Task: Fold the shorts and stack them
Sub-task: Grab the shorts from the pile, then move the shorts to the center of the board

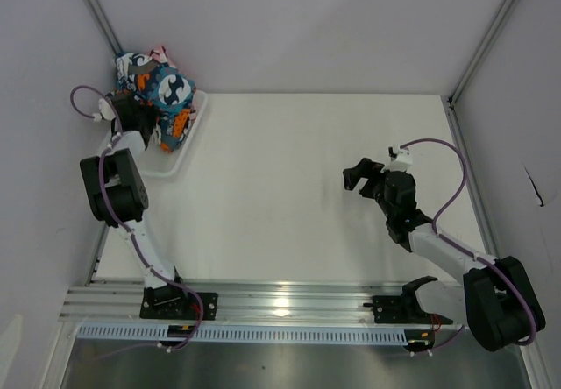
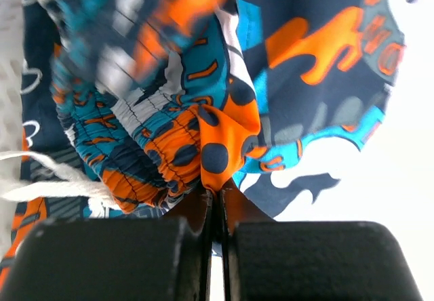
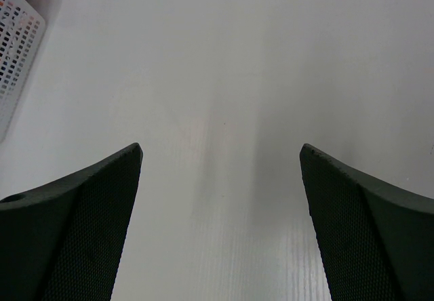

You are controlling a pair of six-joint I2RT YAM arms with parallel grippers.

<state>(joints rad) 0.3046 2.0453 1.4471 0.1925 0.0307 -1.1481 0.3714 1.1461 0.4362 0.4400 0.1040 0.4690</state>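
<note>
The printed shorts (image 1: 165, 89) are heaped in the white basket (image 1: 195, 119) at the far left, a pink pair (image 1: 160, 53) glimpsed behind them. An orange fold is clamped in the closed left pincer (image 2: 218, 203). The right pincer (image 1: 362, 177) is held wide open over the tabletop (image 1: 280, 214) at the right, and nothing is gripped in it.

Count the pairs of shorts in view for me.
2, both in the white mesh basket at the far-left corner: the blue-and-orange print shorts on top, pinched by the left gripper, and the pink shorts peeking out behind them. Others may be hidden beneath.
</note>
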